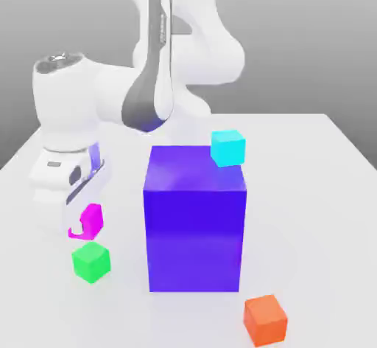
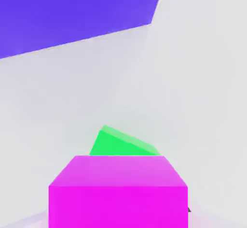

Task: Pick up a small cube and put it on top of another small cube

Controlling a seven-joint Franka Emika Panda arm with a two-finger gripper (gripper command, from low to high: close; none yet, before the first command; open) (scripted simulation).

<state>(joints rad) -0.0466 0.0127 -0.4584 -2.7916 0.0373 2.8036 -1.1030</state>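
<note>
One small pink cube (image 1: 91, 221) hung just above the white table (image 1: 324, 192), held off the surface at the tip of the gripper (image 1: 87, 217). Being a cube, it had no long axis; in the exterior view it sat slightly tilted, one corner lower than the other, with a flat face turned toward the camera. In the hand view the pink cube (image 2: 118, 193) lay close before the lens, its top face level and its front face square on.

Directly below and a little toward the camera in the exterior view stood the green cube (image 1: 91, 261), resting flat on the table, apart from the pink one with a narrow gap between them. In the hand view the green cube (image 2: 120, 144) peeked out from behind the pink one, turned at an angle to it.

The arm reached down on the exterior view's left, its white hand sloping downward with the fingers closed on the pink cube, which sat between the fingertips.

To the exterior view's right of both cubes rose the big blue block (image 1: 195, 221), near them but not touching; the block's (image 2: 77, 14) face also showed in the hand view. A cyan cube (image 1: 228, 147) sat at the block's far upper corner. An orange cube (image 1: 265, 319) rested on the table, well apart from the green one.
</note>
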